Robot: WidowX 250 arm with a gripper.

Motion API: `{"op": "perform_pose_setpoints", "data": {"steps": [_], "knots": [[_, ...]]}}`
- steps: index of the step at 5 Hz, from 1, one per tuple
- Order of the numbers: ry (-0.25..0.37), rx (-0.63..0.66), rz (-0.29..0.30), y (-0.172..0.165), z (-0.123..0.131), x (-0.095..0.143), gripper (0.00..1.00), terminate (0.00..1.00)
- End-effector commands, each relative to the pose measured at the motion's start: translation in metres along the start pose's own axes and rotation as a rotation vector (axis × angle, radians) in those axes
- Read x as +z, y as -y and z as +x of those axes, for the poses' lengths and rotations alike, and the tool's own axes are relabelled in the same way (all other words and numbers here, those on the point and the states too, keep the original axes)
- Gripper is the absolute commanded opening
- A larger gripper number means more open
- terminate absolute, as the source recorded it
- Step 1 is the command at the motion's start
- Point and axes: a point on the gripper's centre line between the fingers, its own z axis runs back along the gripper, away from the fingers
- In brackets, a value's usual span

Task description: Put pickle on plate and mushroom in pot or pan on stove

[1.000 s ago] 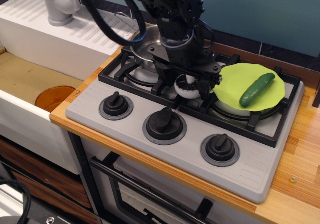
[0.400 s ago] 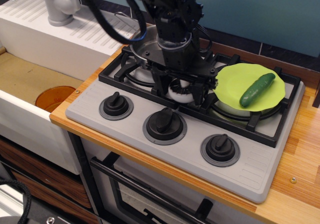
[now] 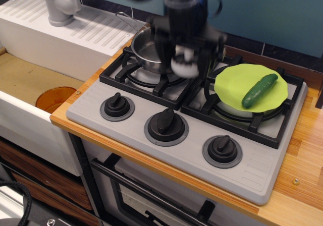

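**Mushroom lifted, pickle on plate**

Jaws clamped on the mushroom (image 3: 183,65); gripper (image 3: 184,64) blurred, raised above the stove (image 3: 151,145), just right of the pot (image 3: 147,53). Mushroom hangs clear of the grates, white cap visible between the fingers. Pot on the back-left burner, inside looks bare as far as it shows, part hidden by the arm. Plate (image 3: 237,85) on the right burner with the pickle (image 3: 259,90) lying on it, tilted. Orange bowl (image 3: 54,98) sits in the sink at left. Versus 0.4 s ago: gripper and mushroom are higher and nearer the pot; pickle and plate unchanged.
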Motion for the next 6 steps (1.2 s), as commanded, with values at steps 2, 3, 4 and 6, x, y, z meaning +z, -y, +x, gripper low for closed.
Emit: {"op": "perform_pose_setpoints", "data": {"steps": [2,3,4,6], "knots": [[0.075,-0.060,-0.033,-0.031,0.050,0.004,0.00,0.00],[0.091,-0.054,-0.053,-0.035,0.045,-0.006,0.00,0.00],[0.102,-0.042,-0.055,-0.038,0.038,-0.012,0.00,0.00],[0.115,-0.035,-0.066,-0.035,0.035,-0.016,1.00,0.00]]}}
